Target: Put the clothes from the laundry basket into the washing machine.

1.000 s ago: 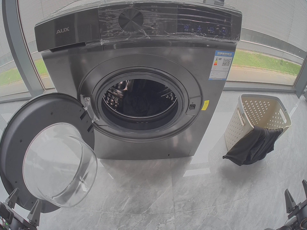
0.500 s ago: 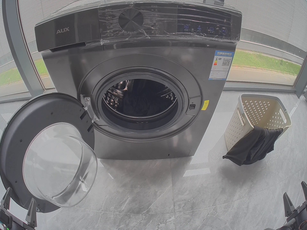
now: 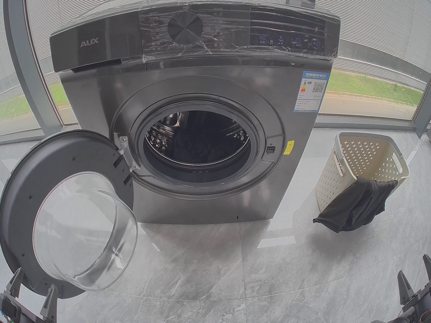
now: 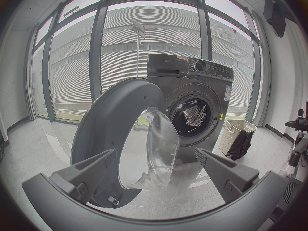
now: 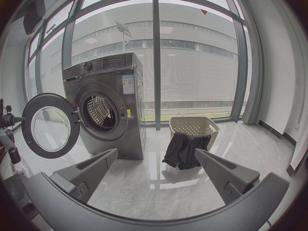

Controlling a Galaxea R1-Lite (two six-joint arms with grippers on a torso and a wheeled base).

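The washing machine [image 3: 197, 81] stands at the far edge of the floor [image 3: 269, 270], against the windows [image 3: 381, 32]. Its door [image 3: 58, 158] is swung fully open on my left side, and the mouth of the drum [image 3: 197, 142] is unobstructed. Something dark lies deep in the drum. I judge it may be clothing already loaded, though I cannot be sure.

The laundry basket [image 3: 359, 158] sits on the floor to the right of the machine, near it but apart, also by the window edge. One dark garment [image 3: 354, 205] hangs over its near rim and spills down the outside toward the floor, so at least this piece is left to move. I cannot tell whether more lies inside.

My left tool [image 3: 33, 288] hovers low just before the open door, set wide and holding nothing. My right tool [image 3: 415, 274] hangs low at the near right – wide open too, empty, well apart from the garment.
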